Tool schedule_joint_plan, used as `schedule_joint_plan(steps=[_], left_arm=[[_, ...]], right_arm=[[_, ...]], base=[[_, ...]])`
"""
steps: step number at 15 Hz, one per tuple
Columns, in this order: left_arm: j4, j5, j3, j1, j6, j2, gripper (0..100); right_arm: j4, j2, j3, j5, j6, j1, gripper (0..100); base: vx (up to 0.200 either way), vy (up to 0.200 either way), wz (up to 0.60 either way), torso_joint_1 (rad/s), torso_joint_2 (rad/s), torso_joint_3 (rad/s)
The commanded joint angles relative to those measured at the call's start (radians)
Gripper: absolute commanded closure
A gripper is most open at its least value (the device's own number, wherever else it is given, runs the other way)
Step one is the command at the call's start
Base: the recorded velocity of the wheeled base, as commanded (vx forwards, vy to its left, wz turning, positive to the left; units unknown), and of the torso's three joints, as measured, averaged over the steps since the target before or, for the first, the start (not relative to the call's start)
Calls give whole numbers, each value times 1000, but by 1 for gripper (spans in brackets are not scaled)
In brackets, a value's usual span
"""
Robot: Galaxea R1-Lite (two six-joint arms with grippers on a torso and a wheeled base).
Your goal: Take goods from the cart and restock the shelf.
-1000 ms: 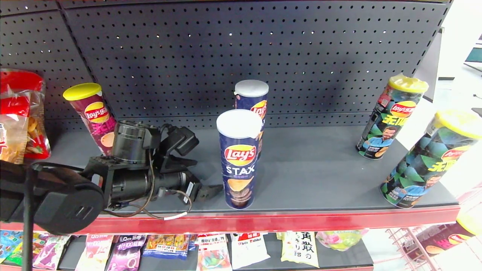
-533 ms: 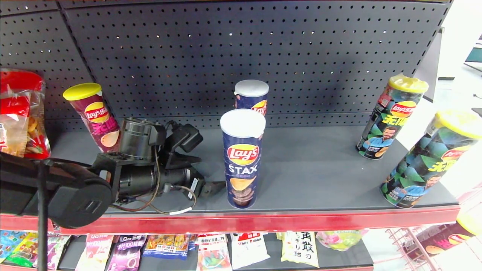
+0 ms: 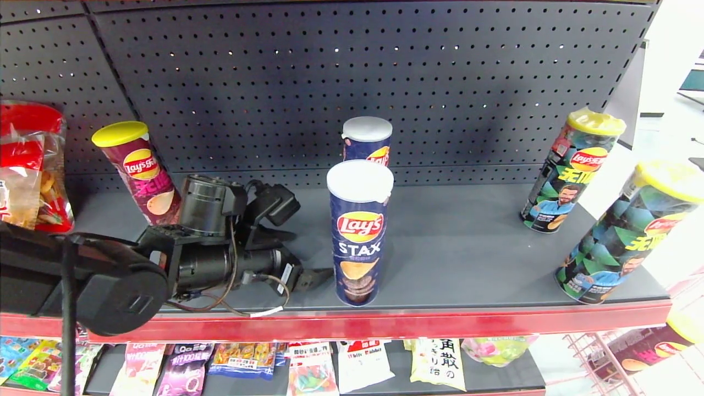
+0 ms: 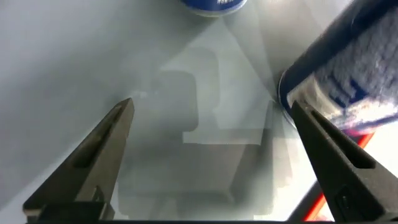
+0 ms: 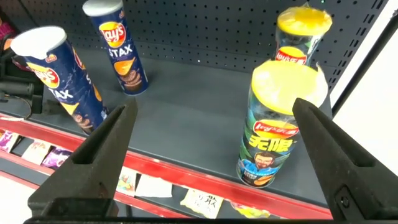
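Left wrist view: left gripper (image 4: 208,118) open, empty; blue can (image 4: 348,68) just outside jaws

Cannot see the lower body of the rear blue crisp can (image 3: 367,140), masked by the front blue crisp can (image 3: 358,236) near the shelf's (image 3: 467,258) front edge. Cropped by the head view's border: green crisp can (image 3: 621,242) at the right front corner, red snack bag (image 3: 27,165) at the left end. From the left wrist, front can blurred and cut off, rear can reduced to a base rim.
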Motion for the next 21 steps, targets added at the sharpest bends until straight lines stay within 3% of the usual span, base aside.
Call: schedule_joint_plan(steps=[1,4,5,7,8,9,10,11,12,14,21], left_arm=[[-2,5,27,16,0,-27,0],[4,20,151,129,-3,-248,0],[38,30,251,195,-2,-453,0],[155,93,312,217,0,-699,0],[346,191,332,218,0,-944,0],[512,235,326,218,0,-1087,0],[744,247,309,218,-9,-1271,0],[914,258,295,220,-15,-1412,0],[995,304,297,227,-25,-1515,0],[1009,389,306,221,-49,-1584,0],[997,409,317,210,-40,-1638,0]], right_arm=[[0,-2,13,0,0,1,0],[0,-14,50,-1,3,-16,0],[-2,-40,100,-4,6,-67,0],[-2,-82,158,-35,-11,-133,0],[-2,-129,221,-73,-28,-182,0],[-2,-163,258,-84,-37,-197,0],[-11,-213,316,-87,-37,-206,0],[-2,-273,353,-109,-37,-216,0],[2,-319,384,-153,-39,-231,0],[2,-371,430,-208,-33,-242,0],[43,-470,513,-212,-42,-239,0]], base=[[0,0,0,0,0,0],[0,0,0,0,0,0],[0,0,0,0,0,0],[0,0,0,0,0,0],[0,0,0,0,0,0],[0,0,0,0,0,0],[0,0,0,0,0,0],[0,0,0,0,0,0],[0,0,0,0,0,0],[0,0,0,0,0,0],[-29,0,0,0,0,0]])
